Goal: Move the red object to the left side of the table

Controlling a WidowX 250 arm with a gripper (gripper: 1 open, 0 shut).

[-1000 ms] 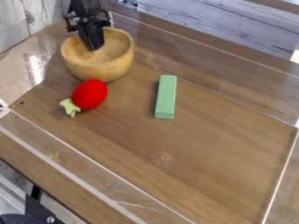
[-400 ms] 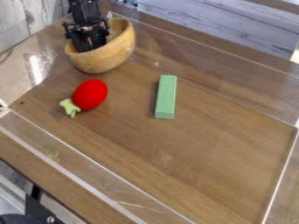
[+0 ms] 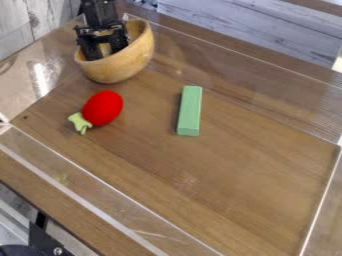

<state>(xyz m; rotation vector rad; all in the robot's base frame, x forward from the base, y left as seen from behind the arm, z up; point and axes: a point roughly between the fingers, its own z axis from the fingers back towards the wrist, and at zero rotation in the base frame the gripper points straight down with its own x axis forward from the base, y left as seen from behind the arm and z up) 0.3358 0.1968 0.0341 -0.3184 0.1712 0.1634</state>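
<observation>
The red object (image 3: 103, 105), a small round toy fruit with a pale green stem end pointing lower left, lies on the table (image 3: 227, 180) left of centre. My gripper (image 3: 99, 44) is well behind it at the far left. It points down into a wooden bowl (image 3: 123, 62), and its dark fingers (image 3: 83, 44) are spread open. Nothing shows between them. The bowl looks tipped, with its right rim raised. The bowl's near wall separates the gripper from the red object.
A green rectangular block (image 3: 191, 110) lies lengthwise right of the red fruit. A clear plastic rim (image 3: 147, 232) runs around the table's edges. A pale plank wall stands behind the table.
The gripper's fingers have spread from close together to wide apart inside the bowl. The bowl has shifted a little toward the far left and tipped. The red fruit and green block have not moved.
</observation>
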